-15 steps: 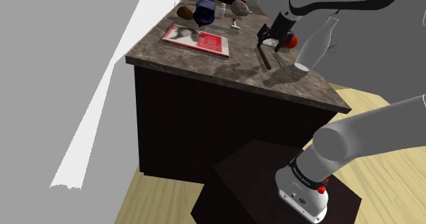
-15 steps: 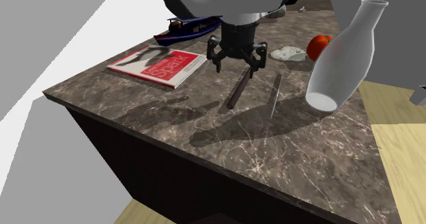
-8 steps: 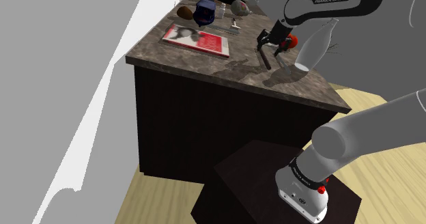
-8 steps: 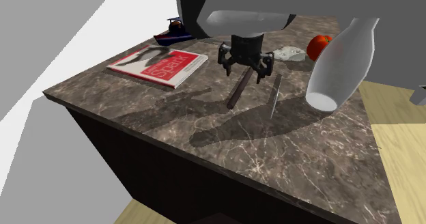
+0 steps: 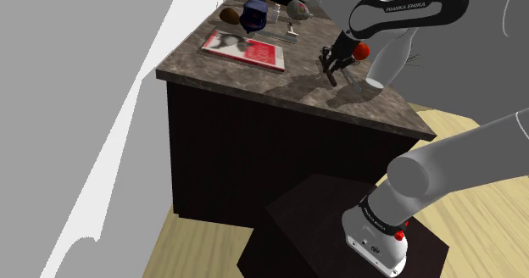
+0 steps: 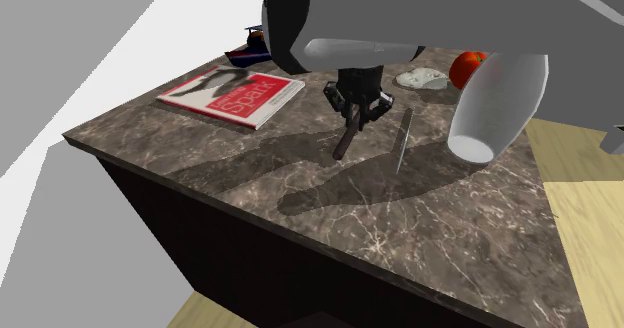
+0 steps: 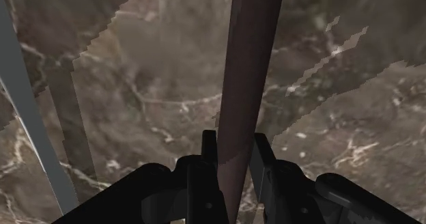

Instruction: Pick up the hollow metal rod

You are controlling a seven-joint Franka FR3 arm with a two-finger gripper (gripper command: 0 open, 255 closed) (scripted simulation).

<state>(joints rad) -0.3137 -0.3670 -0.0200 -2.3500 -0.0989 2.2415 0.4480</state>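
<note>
Brown and dull, the rod (image 7: 249,65) lies flat on the marbled stone countertop (image 6: 250,176), directly under the gripper (image 7: 235,144) and running straight out ahead of it. In the wrist view the two black fingers stand close together with the rod between them. Each inner face meets a side of the rod, so I judge the hand to be clamped on it, with the rod not yet lifted off the stone. In the second exterior view the gripper (image 6: 352,116) sits near the middle of the rod (image 6: 343,144), not over one end, and the length reaches away from the fingers both ways.

A thin grey bar (image 6: 403,141) lies just beside the gripper, roughly parallel to the rod and apart from it. A white bottle (image 6: 495,96) stands past that bar, and a red book (image 6: 232,94) lies off to the gripper's other side.

The rod looks rigid and straight and should not bend or crush. If it is hollow, as the task says, it is probably light. Its round, smooth surface is the concern, because it can roll or twist between flat pads. With the hold near the middle, the rod should be fairly balanced. A grip nearer the middle would balance better. Failing that, a firm squeeze and a slow, level lift seem wise.
</note>
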